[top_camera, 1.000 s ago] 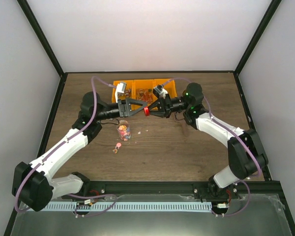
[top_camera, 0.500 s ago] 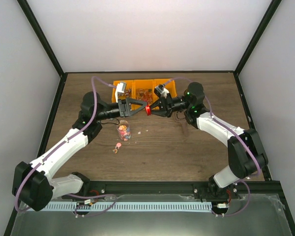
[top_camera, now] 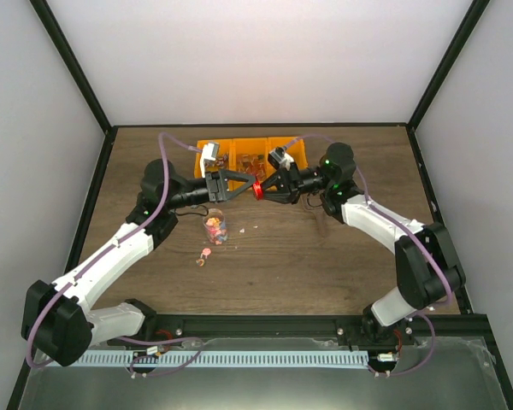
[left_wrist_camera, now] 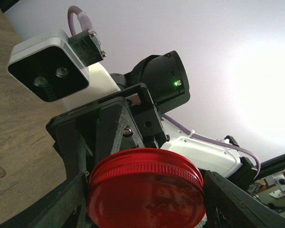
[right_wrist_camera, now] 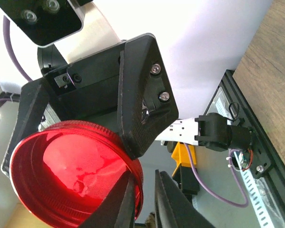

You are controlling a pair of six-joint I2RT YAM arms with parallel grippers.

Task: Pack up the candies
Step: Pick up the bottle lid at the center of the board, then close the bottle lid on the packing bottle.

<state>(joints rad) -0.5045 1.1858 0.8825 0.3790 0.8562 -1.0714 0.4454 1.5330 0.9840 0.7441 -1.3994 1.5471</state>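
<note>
The round red lid hangs above the table between both grippers. My left gripper is shut on it across its width; in the left wrist view the lid fills the span between the fingers. My right gripper straddles the rim of the lid with its jaws a little apart, a gap showing beside the rim. The candies sit in the small clear jar on the table; a few loose candies lie in front of it.
An orange bin with compartments stands at the back of the table, behind both grippers, with more sweets in it. A few tiny pieces lie right of the jar. Black frame rails edge the table.
The right gripper has shifted very slightly right. The lid has shifted a touch with it. The jar and loose candies have not moved.
</note>
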